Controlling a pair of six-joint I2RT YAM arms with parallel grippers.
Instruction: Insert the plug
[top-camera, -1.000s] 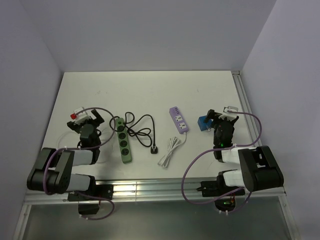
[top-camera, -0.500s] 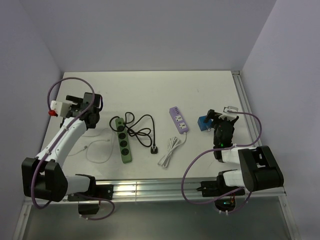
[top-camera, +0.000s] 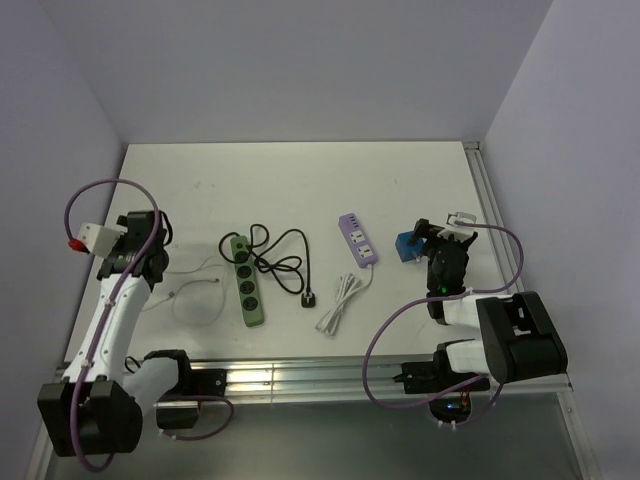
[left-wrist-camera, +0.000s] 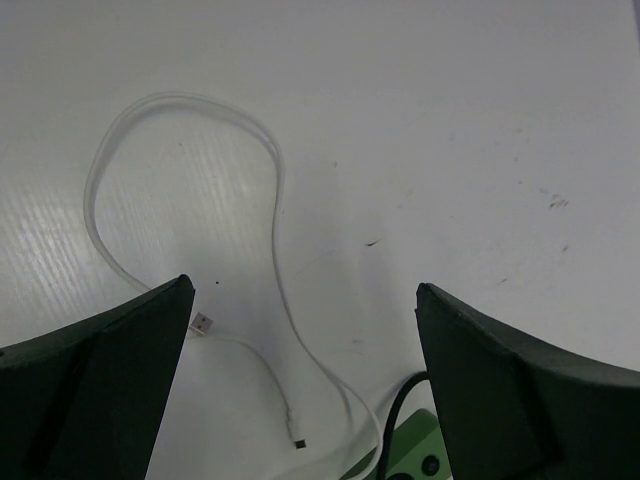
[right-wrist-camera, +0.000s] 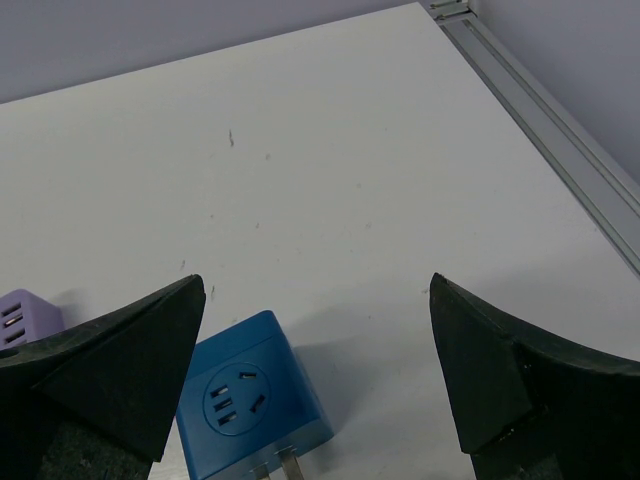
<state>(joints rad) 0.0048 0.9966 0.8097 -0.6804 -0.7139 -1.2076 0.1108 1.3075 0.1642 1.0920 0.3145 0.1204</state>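
right gripper (right-wrist-camera: 316, 290) hangs low over the table with its jaws spread wide and nothing between the pads. the plug (right-wrist-camera: 250, 390), a small bright blue boxy adapter, lies just below and ahead of it, not centred in the gap but close to the finger on the left of the wrist view. its socket face is turned up and its metal prongs stick out of the side nearest the wrist.

the step in hand looks like the first grasp, with nothing picked up yet. to do it well, the gripper should slide sideways until the blue body sits midway between the fingers. it can then come straight down and close on the two flat side walls, well clear of the prongs. a grip high on the body or on a corner would likely let the box twist, so the pads should land square and low.

the purple power strip (top-camera: 357, 238) sits near, off to the gripper's left, and the green power strip (top-camera: 248, 282) lies further that way, past a black cord (top-camera: 285, 262). which one takes the plug i cannot tell.

left gripper (left-wrist-camera: 305, 290) is also spread and holds nothing. it is raised over a loose white usb cable (left-wrist-camera: 275, 200), with a corner of the green strip just under its right finger.
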